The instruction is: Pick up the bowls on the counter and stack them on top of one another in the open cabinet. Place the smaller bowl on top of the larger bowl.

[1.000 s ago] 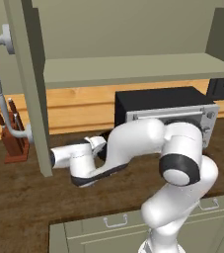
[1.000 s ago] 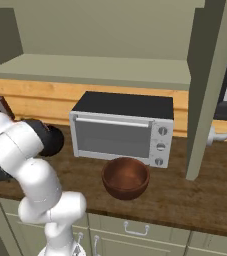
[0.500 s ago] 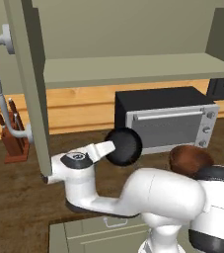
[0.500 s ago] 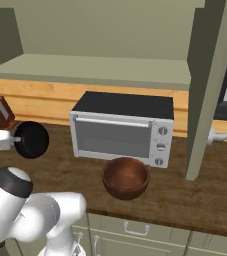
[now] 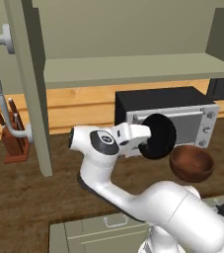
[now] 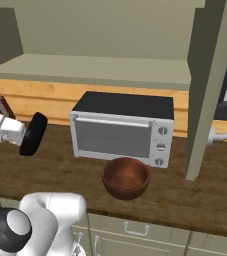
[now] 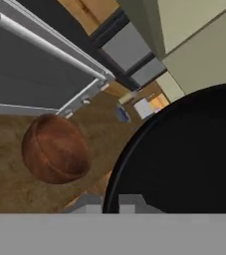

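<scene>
Transport is the step in hand: the gripper point(image 5: 142, 142) clamps the rim of the smaller bowl point(image 5: 158, 136), which hangs on edge in the air in front of the toaster oven point(image 5: 168, 117). The larger bowl point(image 6: 126, 177) sits on the counter point(image 6: 50, 167), just in front of the oven, not yet in the open cabinet point(image 5: 133, 66). Since the black bowl must end on top, I judge it wiser to level it and rest it on the shelf to one side, leaving room for the brown one. Tilted so steeply, it could slip in the grip, so the swing should be slow.

From the left base view the bowl's round face shows, at 10 o'clock of the brown bowl. The right base view shows it thin and edge-on, at 9 o'clock of the oven. The hand view shows its black inside point(image 7: 184, 154) close up, with the brown bowl point(image 7: 57, 149) at 9 o'clock.
</scene>
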Tool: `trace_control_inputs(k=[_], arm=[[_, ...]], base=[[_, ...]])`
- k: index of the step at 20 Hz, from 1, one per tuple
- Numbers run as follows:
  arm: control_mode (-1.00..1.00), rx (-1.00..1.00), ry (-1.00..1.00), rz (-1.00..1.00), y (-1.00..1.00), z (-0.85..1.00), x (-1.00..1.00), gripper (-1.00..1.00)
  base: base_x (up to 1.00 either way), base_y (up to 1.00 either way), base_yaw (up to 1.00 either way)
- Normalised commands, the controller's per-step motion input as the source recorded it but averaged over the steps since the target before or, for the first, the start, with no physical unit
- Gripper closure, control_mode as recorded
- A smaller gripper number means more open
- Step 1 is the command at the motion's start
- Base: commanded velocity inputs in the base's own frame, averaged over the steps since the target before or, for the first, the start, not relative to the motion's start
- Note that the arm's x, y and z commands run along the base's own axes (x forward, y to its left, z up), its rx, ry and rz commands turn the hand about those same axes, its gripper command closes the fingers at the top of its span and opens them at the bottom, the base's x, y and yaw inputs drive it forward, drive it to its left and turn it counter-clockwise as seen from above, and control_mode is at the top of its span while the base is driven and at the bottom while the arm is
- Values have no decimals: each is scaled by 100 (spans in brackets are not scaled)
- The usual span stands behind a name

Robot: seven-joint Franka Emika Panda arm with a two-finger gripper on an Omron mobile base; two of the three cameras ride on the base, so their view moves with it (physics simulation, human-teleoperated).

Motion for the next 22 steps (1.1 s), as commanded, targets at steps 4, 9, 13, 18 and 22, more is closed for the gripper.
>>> trace_control_inputs(k=[4, 9, 13, 18, 22], arm=[[-100, 0, 47, -25, -100, 12, 53, 100], [-100, 7, 57, -5, -100, 0, 35, 100], [-100, 29, 42, 16, -100, -2, 0, 100], [-100, 51, 30, 27, -91, -22, -34, 100], [-100, 65, 16, 34, -60, -30, -26, 100]], base=[[0, 0, 0], [0, 0, 0], [0, 0, 0], [0, 0, 0], [0, 0, 0]])
